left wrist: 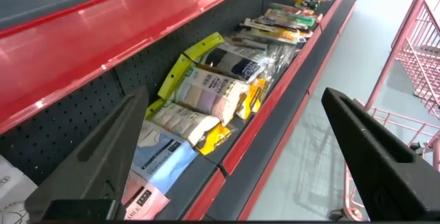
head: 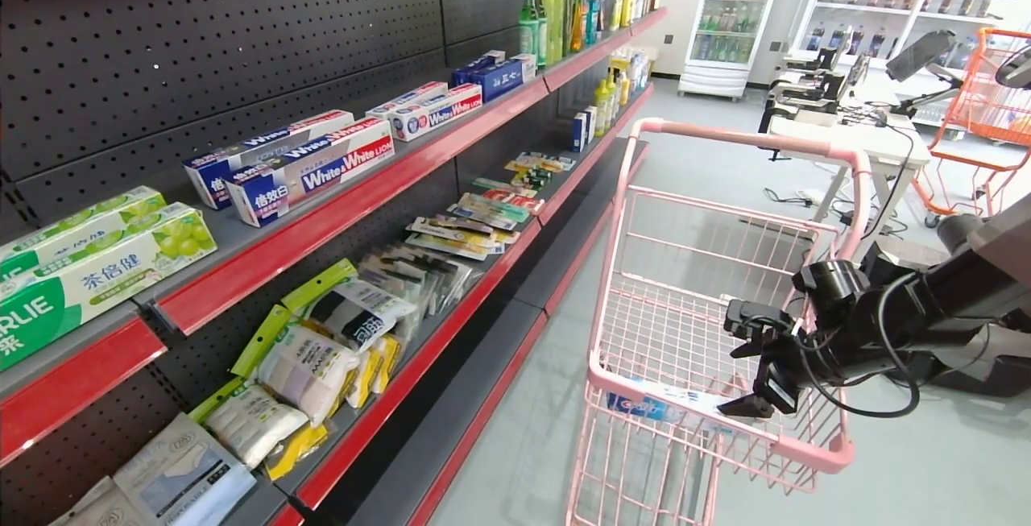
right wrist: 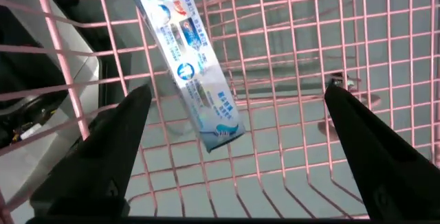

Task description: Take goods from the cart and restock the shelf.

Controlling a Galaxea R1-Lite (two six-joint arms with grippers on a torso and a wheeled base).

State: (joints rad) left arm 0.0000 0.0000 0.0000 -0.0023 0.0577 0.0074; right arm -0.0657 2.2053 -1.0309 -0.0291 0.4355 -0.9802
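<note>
The right hand (head: 753,401), its fingers spread apart, hangs over the near rim of the pink cart (head: 725,137), just above a blue-and-white toothpaste box (right wrist: 199,73) that lies inside the wire basket close to that rim. The left hand (left wrist: 234,162), fingers likewise apart, sits beside the lower tier of the shelf (head: 354,216), facing a row of soft packets (left wrist: 206,100) laid out on that tier. Boxed toothpaste (head: 310,163) lines the tier above, with bottles (head: 556,14) standing farther along it.
</note>
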